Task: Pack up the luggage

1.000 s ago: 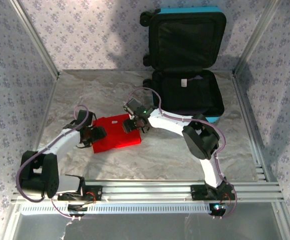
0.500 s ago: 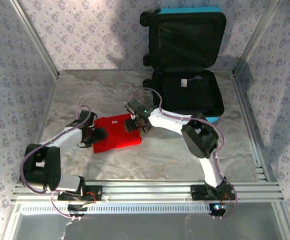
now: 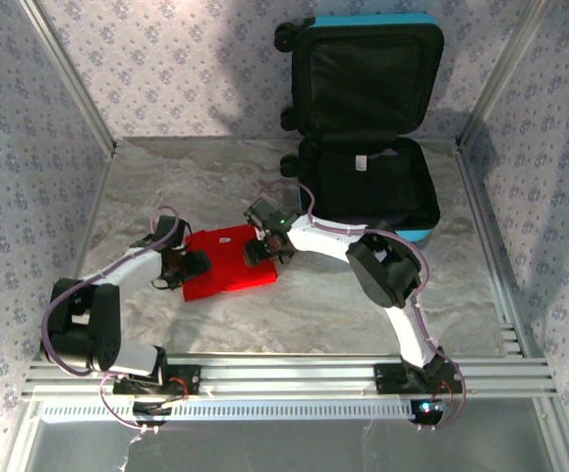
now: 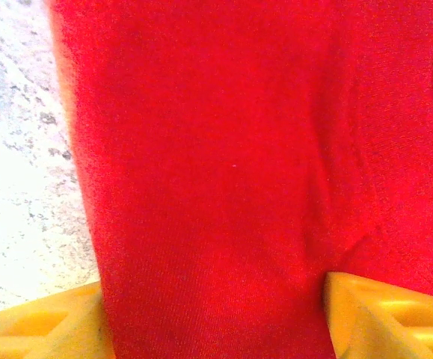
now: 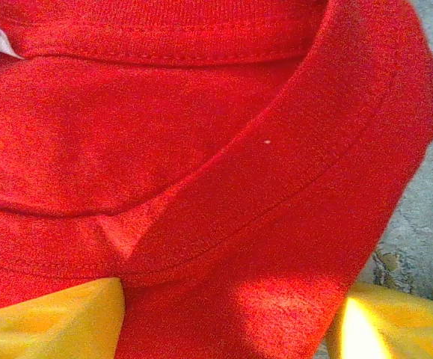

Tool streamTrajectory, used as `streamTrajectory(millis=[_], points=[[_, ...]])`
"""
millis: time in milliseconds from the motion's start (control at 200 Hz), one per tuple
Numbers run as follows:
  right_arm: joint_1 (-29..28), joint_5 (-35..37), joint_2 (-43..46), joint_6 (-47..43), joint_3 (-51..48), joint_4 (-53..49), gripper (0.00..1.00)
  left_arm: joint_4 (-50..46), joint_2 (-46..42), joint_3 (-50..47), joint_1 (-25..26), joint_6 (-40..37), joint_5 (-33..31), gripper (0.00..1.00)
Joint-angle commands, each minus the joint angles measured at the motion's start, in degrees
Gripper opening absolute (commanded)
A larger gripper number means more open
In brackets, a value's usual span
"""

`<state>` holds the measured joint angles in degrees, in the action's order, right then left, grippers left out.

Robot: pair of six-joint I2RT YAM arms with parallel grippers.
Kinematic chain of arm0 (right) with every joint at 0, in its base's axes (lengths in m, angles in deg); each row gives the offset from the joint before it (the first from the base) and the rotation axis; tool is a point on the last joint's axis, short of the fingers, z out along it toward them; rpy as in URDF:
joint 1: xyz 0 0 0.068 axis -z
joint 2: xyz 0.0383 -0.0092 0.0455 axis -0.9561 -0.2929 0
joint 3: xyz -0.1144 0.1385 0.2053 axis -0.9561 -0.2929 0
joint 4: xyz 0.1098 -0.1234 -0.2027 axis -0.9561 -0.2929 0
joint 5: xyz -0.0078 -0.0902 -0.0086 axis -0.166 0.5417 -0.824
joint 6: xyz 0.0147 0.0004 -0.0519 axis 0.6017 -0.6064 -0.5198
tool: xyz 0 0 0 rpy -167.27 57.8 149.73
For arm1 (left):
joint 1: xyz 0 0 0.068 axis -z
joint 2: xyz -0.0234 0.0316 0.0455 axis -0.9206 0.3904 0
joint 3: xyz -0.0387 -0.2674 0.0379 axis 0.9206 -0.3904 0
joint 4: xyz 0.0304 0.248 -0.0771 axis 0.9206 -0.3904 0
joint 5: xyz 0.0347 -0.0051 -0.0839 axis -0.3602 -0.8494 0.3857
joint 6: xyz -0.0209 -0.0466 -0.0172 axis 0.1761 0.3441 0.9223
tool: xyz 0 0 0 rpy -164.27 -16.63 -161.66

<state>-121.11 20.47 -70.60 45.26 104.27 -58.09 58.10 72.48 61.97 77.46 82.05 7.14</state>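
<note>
both grippers, left (image 3: 188,264) and right (image 3: 261,246), straddle the red shirt (image 3: 227,262) edges, grip unconfirmed; clamp evenly, then lift level toward luggage (image 3: 368,182), upper right.

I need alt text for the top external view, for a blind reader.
Both grippers, left and right, sit at opposite ends of a folded red garment on a marble-patterned table. Behind it, the turquoise luggage stands open, showing its black lining.

The left arm (image 3: 117,270) has shifted only slightly; the right arm's elbow (image 3: 382,270) seems shifted slightly left.
</note>
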Motion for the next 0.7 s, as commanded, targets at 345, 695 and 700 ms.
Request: streamTrajectory(millis=[345,695,700], points=[[-2.27,-13.74,-2.39,0.86,1.23,6.56,0.63,6.20,1.83,-0.21,0.73,-0.08,7.27,0.56],[-0.96,-15.85,-1.84,0.55,0.23,7.66,0.21,6.90,1.09,0.19,1.51,0.29,8.33,0.15],[-0.93,-15.94,-1.79,0.49,0.22,7.65,0.20,6.88,1.00,0.23,1.51,0.29,8.30,0.15]])
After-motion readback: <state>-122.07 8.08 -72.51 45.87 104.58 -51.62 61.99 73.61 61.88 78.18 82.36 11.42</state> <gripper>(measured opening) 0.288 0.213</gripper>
